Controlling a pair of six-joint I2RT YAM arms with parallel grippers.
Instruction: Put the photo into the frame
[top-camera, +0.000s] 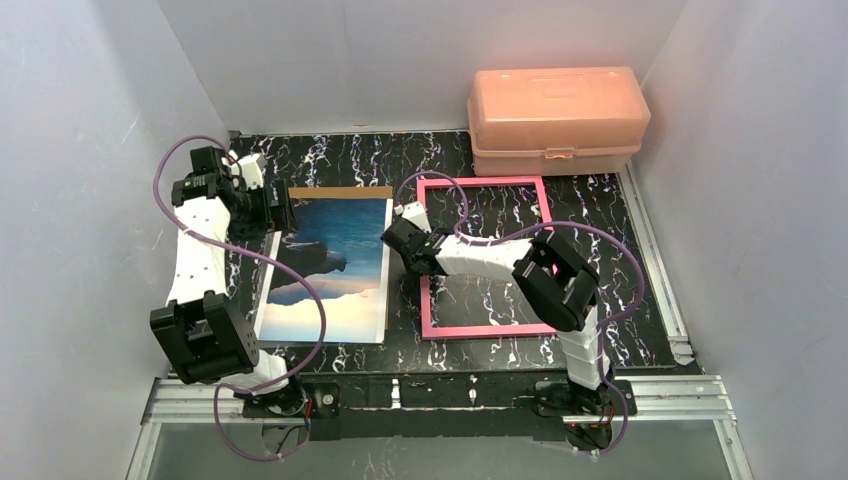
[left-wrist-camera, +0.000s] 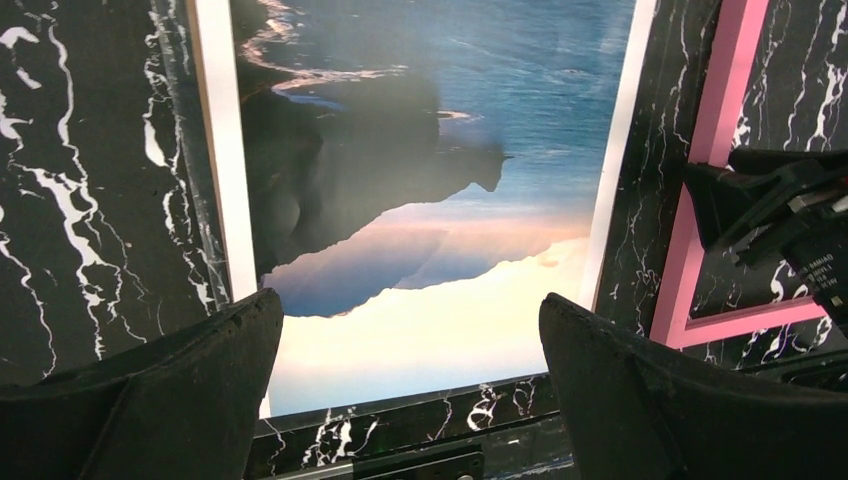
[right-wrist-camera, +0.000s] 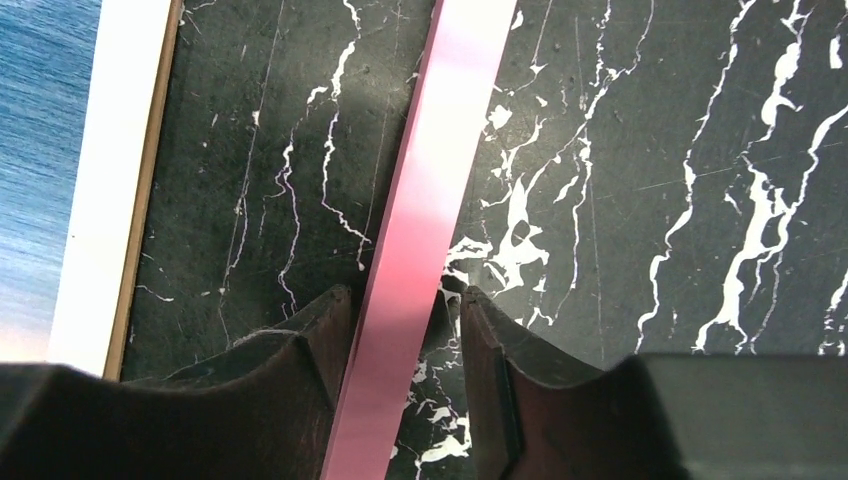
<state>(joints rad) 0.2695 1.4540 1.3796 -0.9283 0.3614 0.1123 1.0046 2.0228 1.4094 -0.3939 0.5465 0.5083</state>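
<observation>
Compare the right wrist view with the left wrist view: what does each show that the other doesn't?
Only the right wrist: a close view of the right gripper straddling a pink bar of the frame, one finger each side, and a thin brown edge beside the white border of the photo. Only the left wrist: the left gripper, wide open above the photo, plus its mountain and clouds. Both: the right gripper, the photo, the frame, the black marble table.

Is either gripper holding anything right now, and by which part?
The left gripper holds nothing. The right gripper straddles the left rail of the thin pink rectangular frame; a firm hold cannot be told.
</observation>
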